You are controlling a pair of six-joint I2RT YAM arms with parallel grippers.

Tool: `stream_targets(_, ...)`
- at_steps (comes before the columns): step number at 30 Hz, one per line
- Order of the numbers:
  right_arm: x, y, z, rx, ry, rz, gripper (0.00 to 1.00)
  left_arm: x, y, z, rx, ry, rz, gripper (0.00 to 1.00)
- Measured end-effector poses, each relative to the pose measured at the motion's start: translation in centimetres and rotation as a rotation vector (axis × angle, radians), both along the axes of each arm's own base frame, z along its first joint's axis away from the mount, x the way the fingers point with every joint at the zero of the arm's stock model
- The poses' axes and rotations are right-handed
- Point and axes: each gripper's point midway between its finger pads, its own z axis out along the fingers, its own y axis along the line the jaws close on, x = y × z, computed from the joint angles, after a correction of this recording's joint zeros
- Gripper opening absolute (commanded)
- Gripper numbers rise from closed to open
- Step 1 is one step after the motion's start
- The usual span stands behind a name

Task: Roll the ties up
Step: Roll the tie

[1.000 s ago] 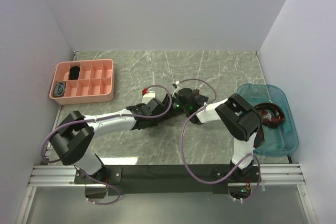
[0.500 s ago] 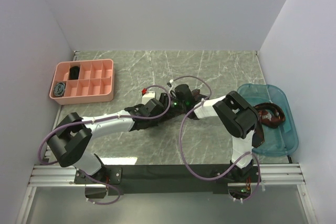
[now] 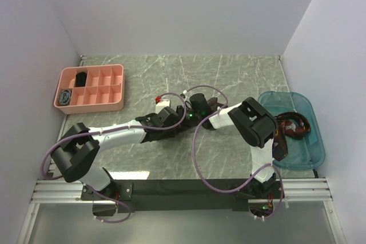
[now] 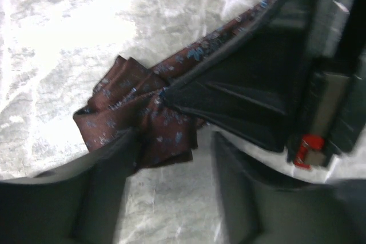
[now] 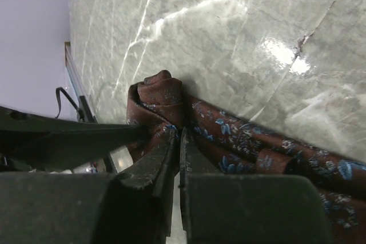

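The right gripper (image 5: pixel 178 134) is pinching a fold of the maroon tie (image 5: pixel 160 92) with its jaws nearly closed, probably pinning the started coil at mid-table so that it is not springing apart. The left gripper (image 4: pixel 174 152) is standing partly open, with the bunched end lying partly in the gap between its fingers, seemingly readying to take or turn it. The rest of the tie is trailing flat across the table (image 4: pixel 57 38).

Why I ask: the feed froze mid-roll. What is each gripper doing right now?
Left gripper: open, holding nothing.
Right gripper: closed, pinching a fold of the maroon tie.
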Motion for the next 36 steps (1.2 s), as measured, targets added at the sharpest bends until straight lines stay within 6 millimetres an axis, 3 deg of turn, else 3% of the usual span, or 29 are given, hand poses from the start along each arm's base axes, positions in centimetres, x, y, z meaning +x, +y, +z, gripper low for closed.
stream_targets(4,0.0,-0.2,-0.2,-0.007,-0.014,0.014,0.0,-0.3,-0.1,1.5,-0.014,-0.02,-0.048,0.92)
stream_targets(9,0.0,-0.2,-0.4,-0.014,-0.044,0.034,0.0,0.0,0.4,4.9,-0.019,-0.105,-0.118,0.95)
stream_targets(13,0.0,-0.2,-0.4,-0.017,-0.069,0.051,0.0,0.5,1.1,5.7,0.023,-0.142,-0.201,0.96)
stream_targets(20,0.1,-0.3,-0.4,-0.027,-0.107,0.079,0.0,0.6,1.6,3.6,0.146,-0.098,-0.434,0.99)
stream_targets(28,0.2,-0.3,-0.5,-0.045,-0.15,0.117,0.0,2.4,1.6,1.2,0.166,0.003,-0.592,0.97)
stream_targets(36,0.2,-0.3,-0.5,-0.049,-0.17,0.137,0.0,1.7,0.7,-0.3,0.159,0.06,-0.698,0.92)
